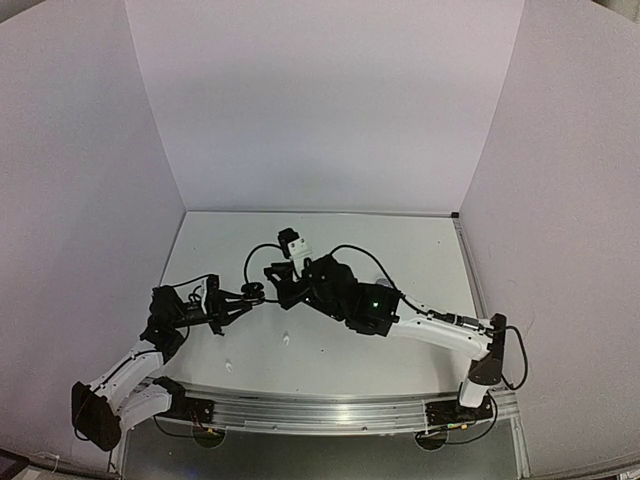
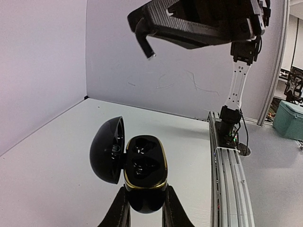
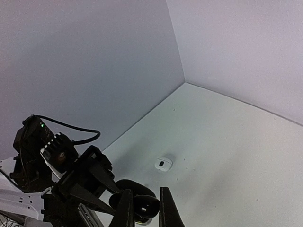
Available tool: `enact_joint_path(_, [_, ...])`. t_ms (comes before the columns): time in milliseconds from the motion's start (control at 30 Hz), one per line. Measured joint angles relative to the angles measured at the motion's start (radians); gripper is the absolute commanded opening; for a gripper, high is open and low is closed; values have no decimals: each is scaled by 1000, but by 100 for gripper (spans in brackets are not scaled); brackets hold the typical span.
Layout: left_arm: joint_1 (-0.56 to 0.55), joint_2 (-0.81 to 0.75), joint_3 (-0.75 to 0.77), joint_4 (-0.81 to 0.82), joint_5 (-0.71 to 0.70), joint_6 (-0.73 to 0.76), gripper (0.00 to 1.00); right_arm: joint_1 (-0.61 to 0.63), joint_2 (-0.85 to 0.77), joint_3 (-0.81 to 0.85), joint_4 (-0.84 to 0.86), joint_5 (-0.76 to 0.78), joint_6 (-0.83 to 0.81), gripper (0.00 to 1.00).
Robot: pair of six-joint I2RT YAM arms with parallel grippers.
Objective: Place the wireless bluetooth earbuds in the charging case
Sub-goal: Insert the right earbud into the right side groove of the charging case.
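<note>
**Where is the case, starting from the left?**
Your left gripper (image 2: 142, 210) is pinching the base of the black charging case (image 2: 145, 165) between both fingers. It is holding the case in the air over the left half of the table (image 1: 400, 250), not resting it on the surface. The lid (image 2: 107, 149) is hanging open to the left side. The gold-rimmed wells are lying exposed, probably so that a bud can be lowered in from above.

**Is a bud already sitting inside?**
You cannot tell, because the wells are showing only dark shapes.

**What is lying on the table?**
One white speck (image 1: 228, 366) is lying close to the near edge, left of centre. Another white speck (image 1: 285, 340) is lying a little further in, near the middle. They may be earbuds, but they are too small to name.

**And on the right?**
Your right gripper (image 3: 145, 191) is reaching in from the right and hovering just above the open case. Its fingers are standing close together with a narrow gap between them. You cannot tell whether they are pinching a bud, since nothing is showing between them. Judging by the alignment, you are working on the insertion step.
</note>
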Motion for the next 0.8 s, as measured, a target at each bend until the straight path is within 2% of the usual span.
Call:
enact_joint_path(100, [0, -7, 14, -6, 1, 34, 0, 7, 36, 0, 73, -42, -76, 0])
enact_joint_path(367, [-1, -13, 20, -7, -2, 79, 0, 15, 58, -1, 134, -106, -186, 0])
enact_joint_path(800, [-1, -9, 20, 3, -4, 7, 0, 15, 58, -73, 149, -140, -264, 0])
